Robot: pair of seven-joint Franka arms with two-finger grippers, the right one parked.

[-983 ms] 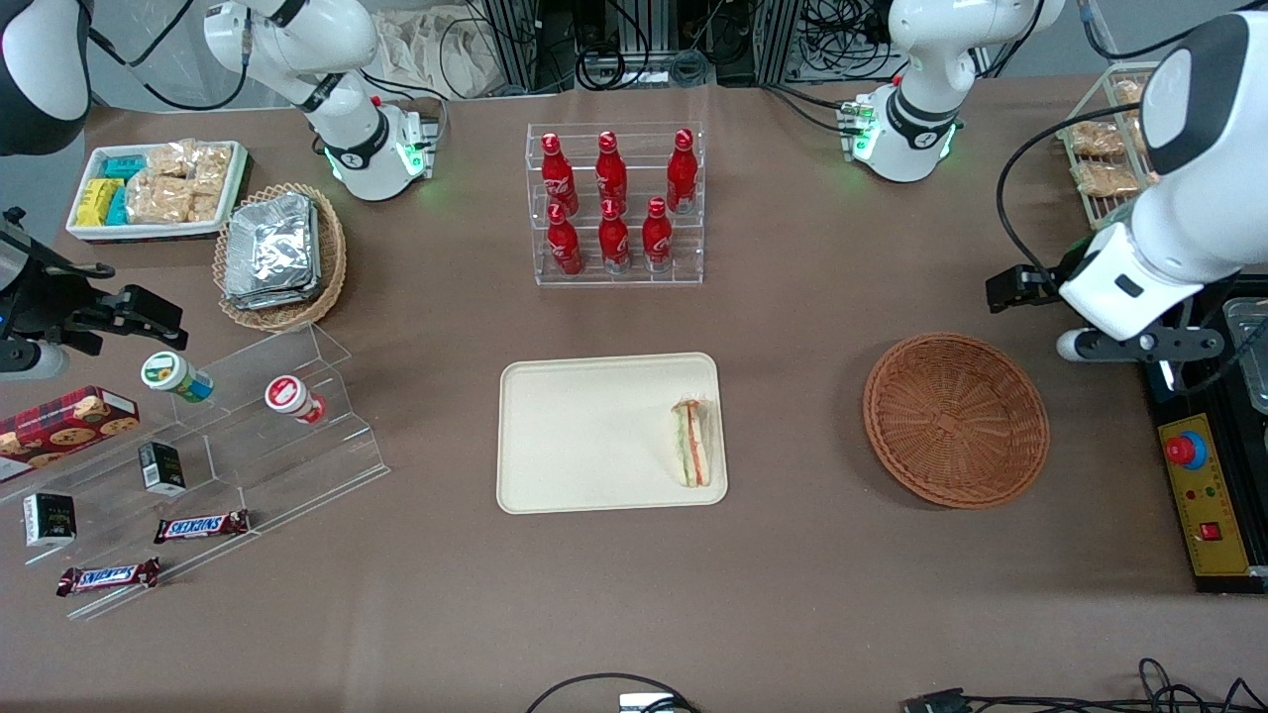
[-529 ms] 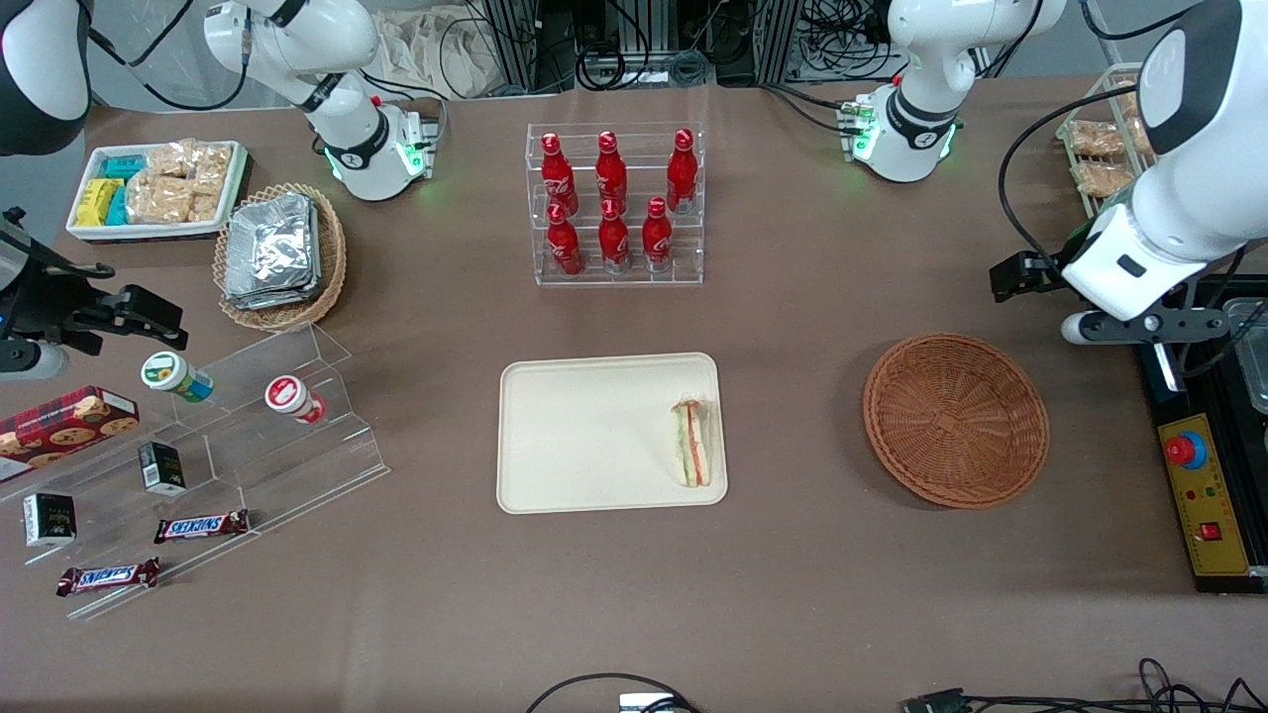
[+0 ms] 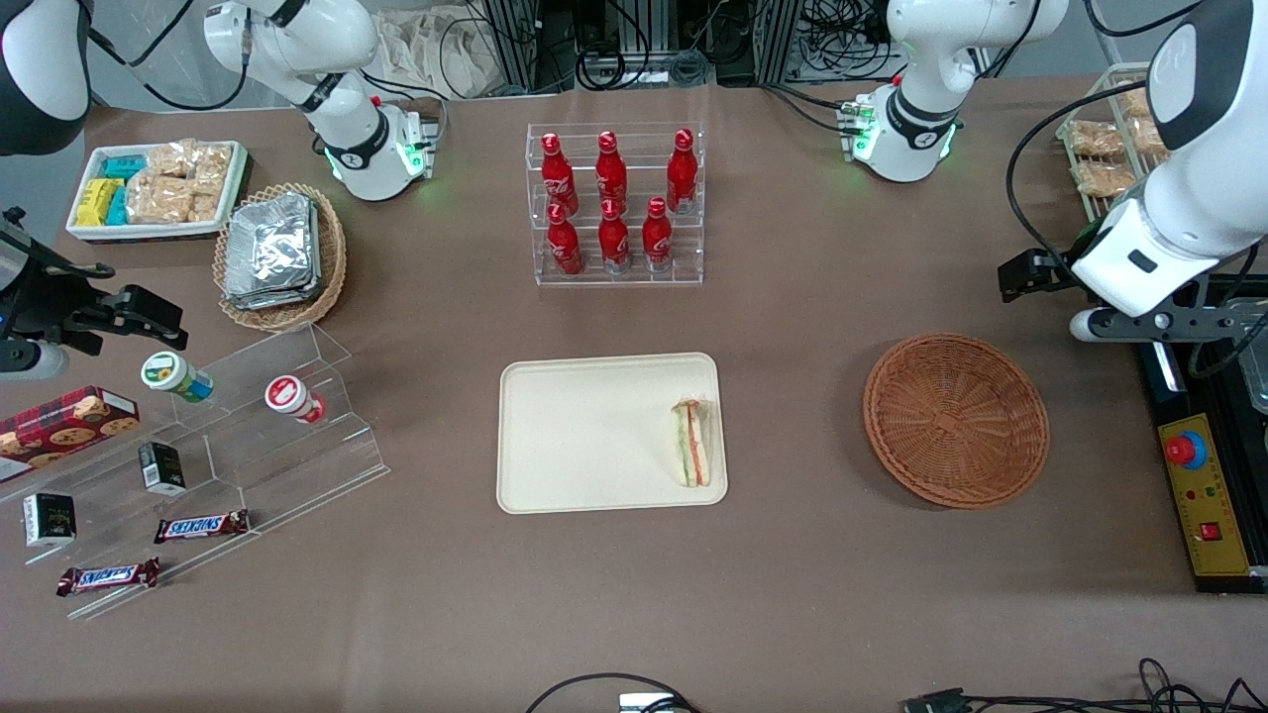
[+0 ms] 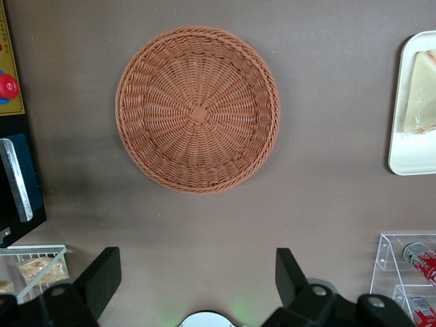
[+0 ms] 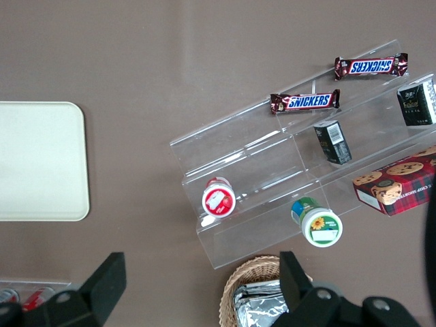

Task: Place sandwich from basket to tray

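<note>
Sandwich (image 3: pixel 691 442) lies on tray (image 3: pixel 584 436) at its edge toward the basket (image 3: pixel 956 419), center frame; basket's empty, so the placing looks done. Gripper (image 4: pixel 197 283) hangs high w/ fingers spread wide, holding nothing. Next move is prob just pulling clear.

The wrapped sandwich (image 3: pixel 692 442) lies flat on the cream tray (image 3: pixel 594 436), well apart from the pincer (image 4: pixel 197 272). The empty round wicker basket (image 3: pixel 956 419) sits nearer, below the wide-open pincer.
</note>
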